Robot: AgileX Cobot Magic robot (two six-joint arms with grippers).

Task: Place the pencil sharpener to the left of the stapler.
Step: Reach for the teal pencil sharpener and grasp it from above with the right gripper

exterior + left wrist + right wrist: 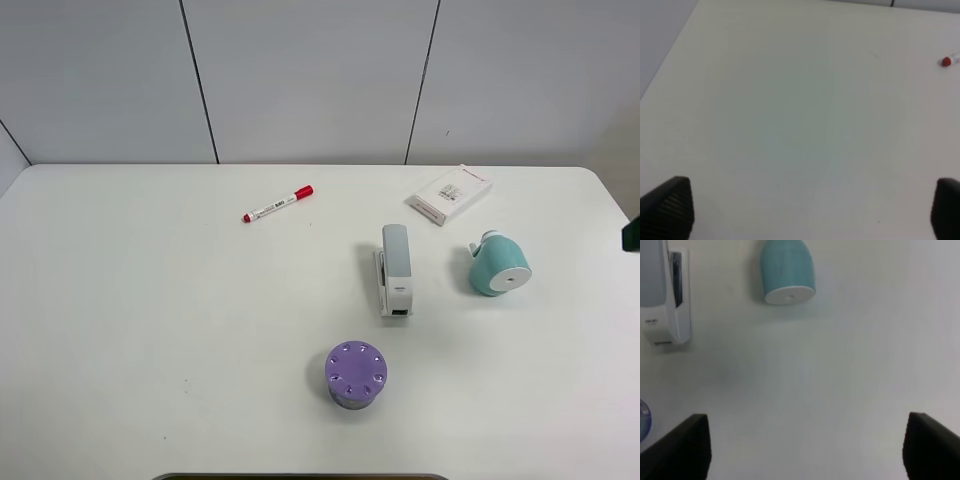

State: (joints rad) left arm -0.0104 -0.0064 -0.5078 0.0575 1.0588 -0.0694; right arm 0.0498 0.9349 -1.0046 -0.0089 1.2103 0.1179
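The teal pencil sharpener (497, 265) lies on its side on the white table, to the right of the stapler (395, 268); its flat white face points toward the front right. The right wrist view holds the pencil sharpener (787, 271) and part of the stapler (665, 290) as well. My right gripper (805, 447) is open, its dark fingers (682, 447) wide apart over bare table, well short of the sharpener. My left gripper (812, 210) is open too, above bare table, far from both objects. Neither gripper shows in the high view except a dark bit of arm (631, 234) at the right edge.
A purple dotted-top cylinder (355, 375) stands in front of the stapler. A red-capped marker (277, 204) lies at the back, its cap (946, 61) just showing in the left wrist view. A flat white box with red print (450, 194) rests at the back right.
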